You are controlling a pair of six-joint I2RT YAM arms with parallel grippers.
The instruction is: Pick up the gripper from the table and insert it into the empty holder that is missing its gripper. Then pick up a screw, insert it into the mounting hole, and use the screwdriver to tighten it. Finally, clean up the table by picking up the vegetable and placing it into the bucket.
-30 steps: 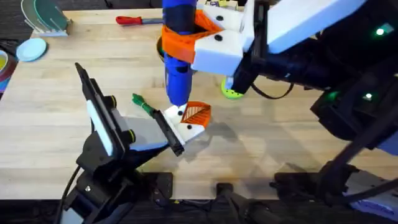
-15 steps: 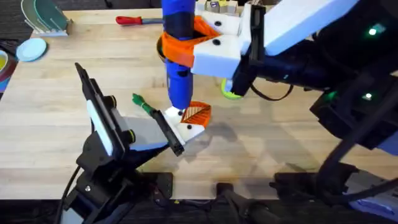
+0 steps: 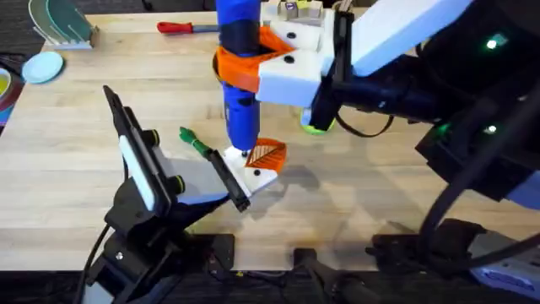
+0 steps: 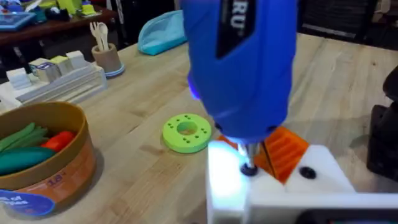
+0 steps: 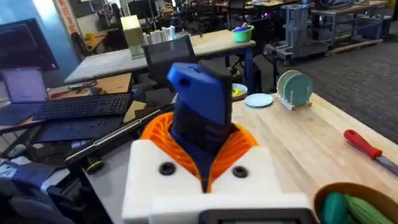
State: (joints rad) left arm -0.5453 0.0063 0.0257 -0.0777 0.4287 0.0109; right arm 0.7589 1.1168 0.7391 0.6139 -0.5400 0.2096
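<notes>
My right gripper (image 3: 240,69), white with orange pads, is shut on the blue screwdriver (image 3: 240,101) and holds it upright. Its bit rests on a dark screw (image 4: 249,168) in the white holder (image 3: 256,175). The orange ribbed gripper (image 3: 268,154) sits in that holder, just beside the bit. The holder is part of my black left gripper (image 3: 229,182). The green vegetable (image 3: 193,142) lies on the table left of the holder. The brown bucket (image 4: 59,163), with toy vegetables inside, stands behind the screwdriver.
A green disc (image 3: 317,127) with a centre hole lies right of the screwdriver. A red-handled screwdriver (image 3: 180,27) lies at the far edge. A blue lid (image 3: 42,67) and a dish rack (image 3: 59,24) are at the far left.
The right arm and the blue screwdriver have drifted slightly left. The bit stays on the holder, and the left arm holds still.
</notes>
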